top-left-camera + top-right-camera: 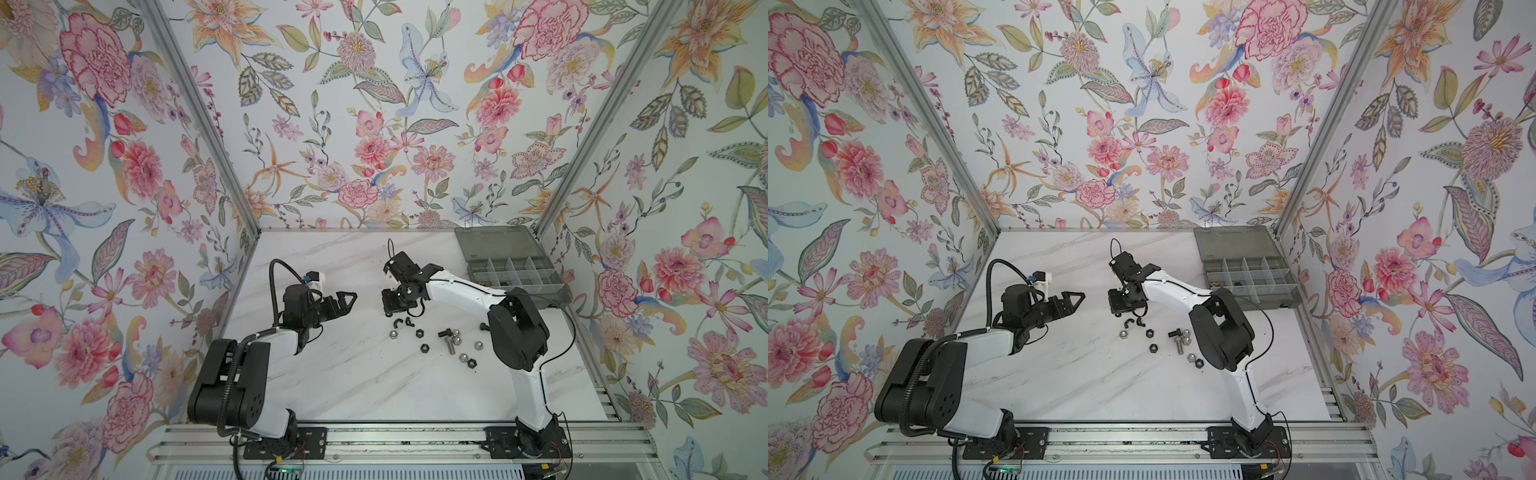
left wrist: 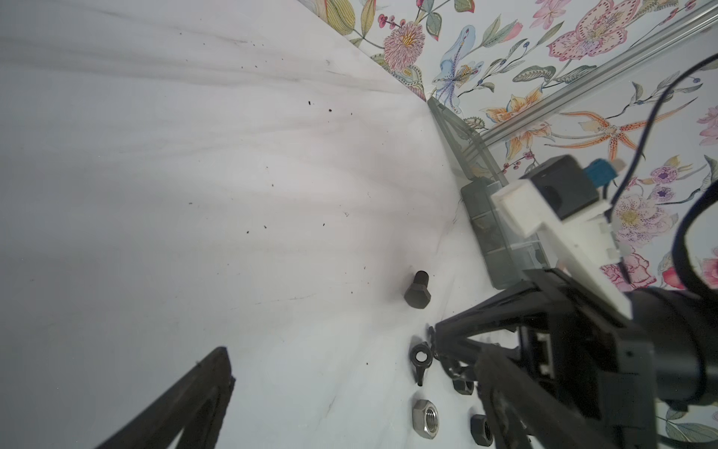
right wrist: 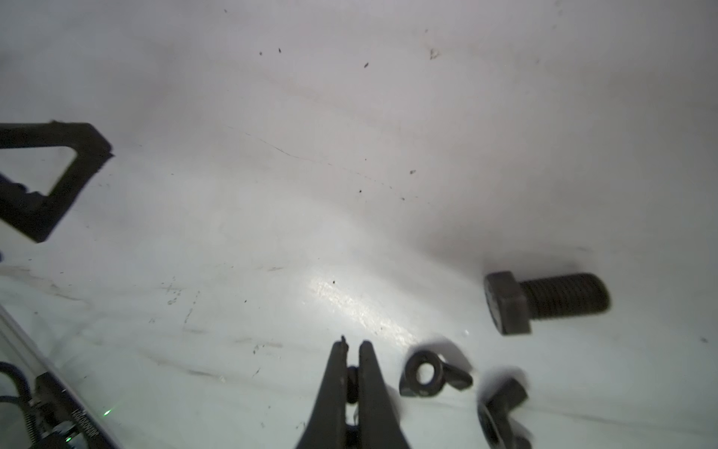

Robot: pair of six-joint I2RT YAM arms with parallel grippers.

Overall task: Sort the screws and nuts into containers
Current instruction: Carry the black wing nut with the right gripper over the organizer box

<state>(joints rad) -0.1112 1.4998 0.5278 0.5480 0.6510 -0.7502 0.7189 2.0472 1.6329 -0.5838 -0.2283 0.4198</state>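
White marbled table [image 1: 353, 386] between flowered walls [image 1: 374, 124]. At back right, box [image 1: 552, 282] with lid [image 1: 494, 245] laid open; a few bits [image 1: 1237, 284] in the front cells [image 1: 536, 280], too small to name.

Right arm [image 1: 457, 286] bent in from the right, pointing down near table centre. Right gripper [image 3: 352, 350]: pinched almost tip to tip on a small dark piece [image 3: 352, 383], blurred beyond naming; low over the table, just beside two black wing nuts [image 3: 431, 377]. Whether the tips touch the table, impossible to tell. Black bolt [image 3: 544, 301] on its side near those, clear of the grip.

Left gripper [image 1: 349, 300]: spread wide, nothing between the fingers [image 2: 202, 388], nothing touched, facing the right one across a gap.

Loose on the table, between the right gripper and the front edge: nuts [image 1: 424, 347], black hex and shiny silver, plus screws [image 1: 449, 347], one silver, one black, all outside the box.
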